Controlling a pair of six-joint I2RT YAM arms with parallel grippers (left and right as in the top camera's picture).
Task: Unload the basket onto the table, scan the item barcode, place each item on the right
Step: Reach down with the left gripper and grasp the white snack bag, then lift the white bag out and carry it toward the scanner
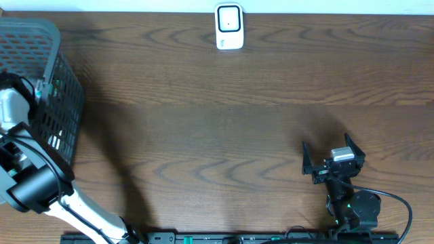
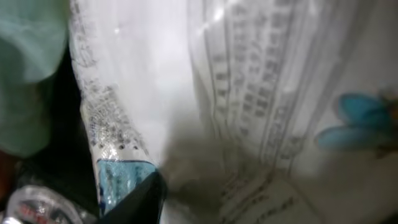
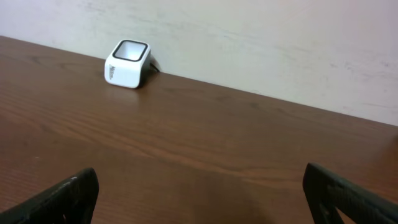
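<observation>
A white plastic package (image 2: 186, 93) with fine printed text and a blue patch fills the left wrist view at very close range. My left gripper (image 2: 205, 208) is down inside the grey mesh basket (image 1: 64, 115), hidden from the overhead camera. Only one dark finger (image 2: 142, 198) shows, lying against the package, and the other is hidden. No barcode can be made out in the blurred print. The white scanner (image 1: 229, 27) (image 3: 127, 63) stands at the table's far edge. My right gripper (image 1: 333, 157) (image 3: 199, 186) is held well above the table at the front right, open and empty.
Inside the basket, a pale green item (image 2: 28, 74) lies left of the package and a clear wrapped thing (image 2: 37, 205) below it. The left arm (image 1: 34, 179) bends over the basket's near rim. A pale wall (image 3: 249, 37) rises behind the scanner.
</observation>
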